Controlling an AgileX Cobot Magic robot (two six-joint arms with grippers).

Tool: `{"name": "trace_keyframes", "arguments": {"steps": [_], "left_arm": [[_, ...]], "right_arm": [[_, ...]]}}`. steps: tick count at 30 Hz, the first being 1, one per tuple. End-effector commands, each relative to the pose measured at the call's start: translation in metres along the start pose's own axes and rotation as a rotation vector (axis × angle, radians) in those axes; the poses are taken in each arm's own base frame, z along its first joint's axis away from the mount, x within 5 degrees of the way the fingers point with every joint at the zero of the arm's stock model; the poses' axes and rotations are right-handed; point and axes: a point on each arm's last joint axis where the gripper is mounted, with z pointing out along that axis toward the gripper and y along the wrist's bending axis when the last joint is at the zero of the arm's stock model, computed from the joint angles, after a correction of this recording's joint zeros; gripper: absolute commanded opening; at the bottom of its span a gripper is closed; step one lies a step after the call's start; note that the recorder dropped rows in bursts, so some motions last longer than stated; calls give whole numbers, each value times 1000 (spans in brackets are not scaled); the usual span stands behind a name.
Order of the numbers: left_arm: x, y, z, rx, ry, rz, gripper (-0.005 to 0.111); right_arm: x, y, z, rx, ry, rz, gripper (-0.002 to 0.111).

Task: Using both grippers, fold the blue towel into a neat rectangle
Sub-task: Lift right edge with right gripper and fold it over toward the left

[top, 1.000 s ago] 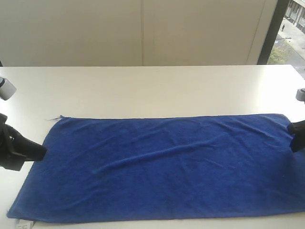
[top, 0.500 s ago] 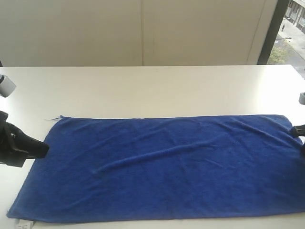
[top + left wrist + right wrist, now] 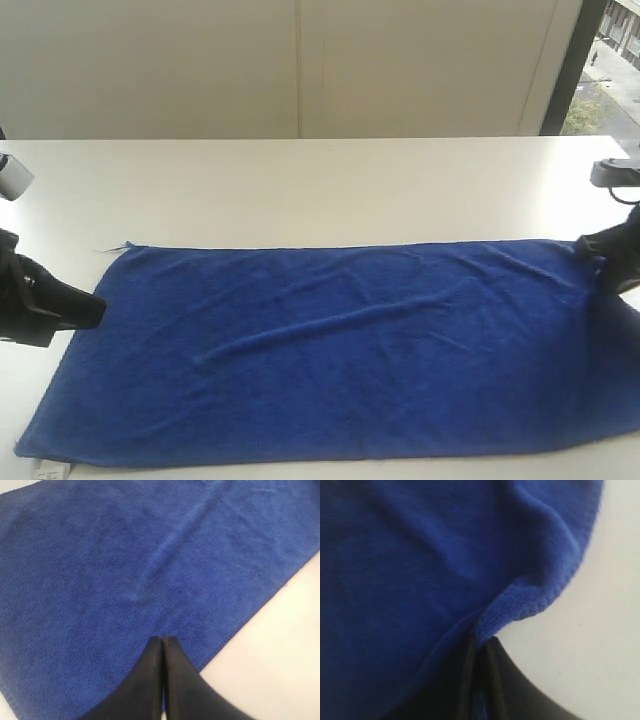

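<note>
The blue towel [image 3: 340, 350] lies spread flat and wide across the white table [image 3: 320, 190], with a low crease running through its middle. My left gripper [image 3: 98, 310] sits at the towel's left edge, jaws pressed together; in the left wrist view its tips [image 3: 163, 639] rest over the flat towel [image 3: 125, 565] just inside the hem. My right gripper [image 3: 585, 250] is at the far right corner of the towel. In the right wrist view the towel's [image 3: 420, 555] edge bunches into the shut right gripper [image 3: 482, 640], with blue cloth between the jaws.
A small white tag [image 3: 50, 468] pokes out at the towel's near left corner. A pale wall stands behind the table, and a window [image 3: 610, 60] is at the far right. Bare tabletop lies beyond the towel's far edge.
My right gripper has moved up and inward to the left, drawing the towel's right corner with it. The left gripper has crept slightly toward the towel.
</note>
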Motion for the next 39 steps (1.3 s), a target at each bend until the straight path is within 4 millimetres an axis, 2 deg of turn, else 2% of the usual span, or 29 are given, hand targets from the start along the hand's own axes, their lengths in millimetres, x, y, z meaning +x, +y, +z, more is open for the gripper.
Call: {"name": "trace_keyframes", "arguments": {"steps": [1,4,8,16,21,25,31,34,39], "left_arm": [[-2,-4,-2,30,-9,-1,0],[-2,-4,-2,34,-11,-4,0],[-2,-5,-2,36,-12,-6,0],[-2,-5,-2,36,-12,-6,0],[-2,-5,-2,38,-15,-9,0],[-3,-4,-2,27,-21,-14,0],[-3,3,-2,-44,-31,-43,0],[-2,7,-2,-97,-16,-73,0],[2,13,-9,-208,13,-96,0]], "right_arm": [[-17,41,-12,-15,-43,-119,7],[-28,73,-15,-39,-52,-183,7],[-37,126,-15,-86,-64,-292,7],[-41,254,-28,-198,-161,-528,7],[-35,340,-38,-294,-255,-672,7],[-32,390,-32,-346,-283,-739,5],[-29,441,-16,-402,-293,-773,5],[-29,460,-16,-438,-303,-763,5],[-31,478,-13,-463,-334,-779,5]]}}
